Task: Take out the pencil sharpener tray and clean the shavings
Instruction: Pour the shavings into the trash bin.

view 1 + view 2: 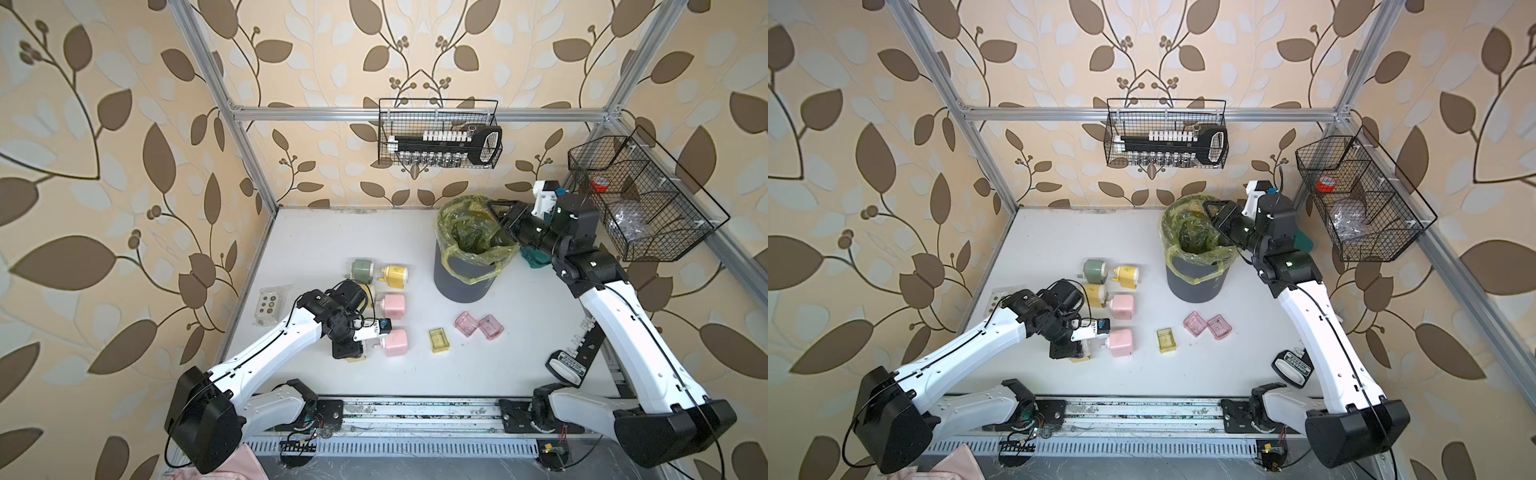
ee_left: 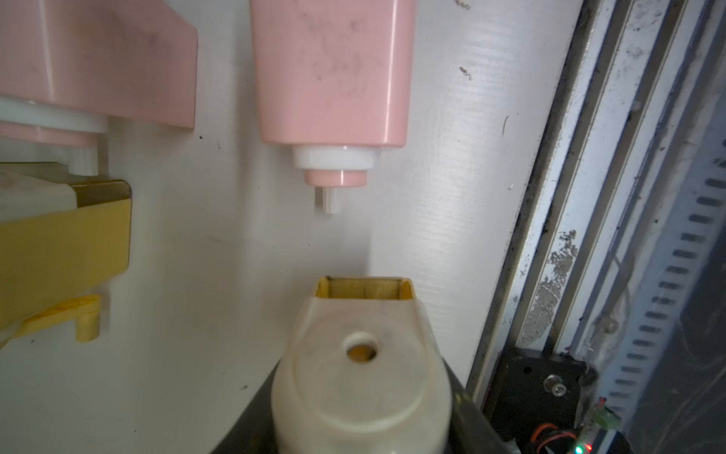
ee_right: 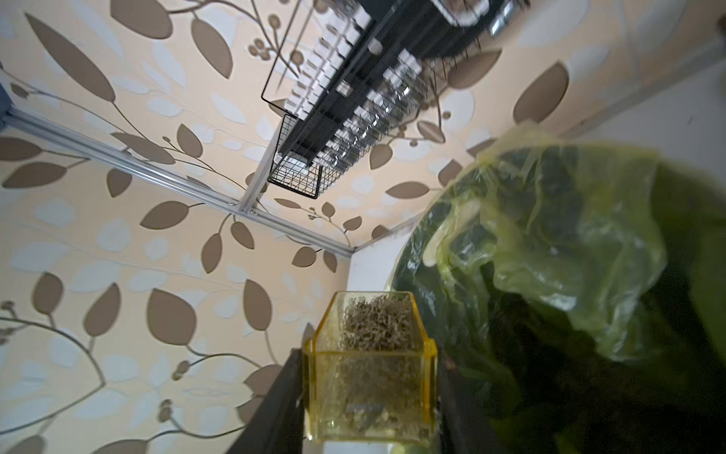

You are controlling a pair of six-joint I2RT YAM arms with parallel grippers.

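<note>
I'd say the emptying step is in hand. The right end effector (image 1: 500,216) pinches a yellow tray (image 3: 369,377) by its side walls at the rim of the bin (image 1: 463,278), toward the table's (image 1: 332,249) far right corner. The tray is clear hard plastic, a small box with a bevelled lip. The shavings (image 3: 377,326) sit in it as a dry, curly, brownish wad, not yet tipped out. The bin is a dark round tub lined with a thin, crinkled green bag (image 1: 469,224).

Near the table's front edge, left of centre, the left end effector (image 1: 348,352) is clamped on a cream sharpener (image 2: 359,373), glossy and rounded, its square tray slot empty.

Next, I'd judge, the tray needs rolling mouth-down over the bag. It may need a shake too, since the wad looks packed.
</note>
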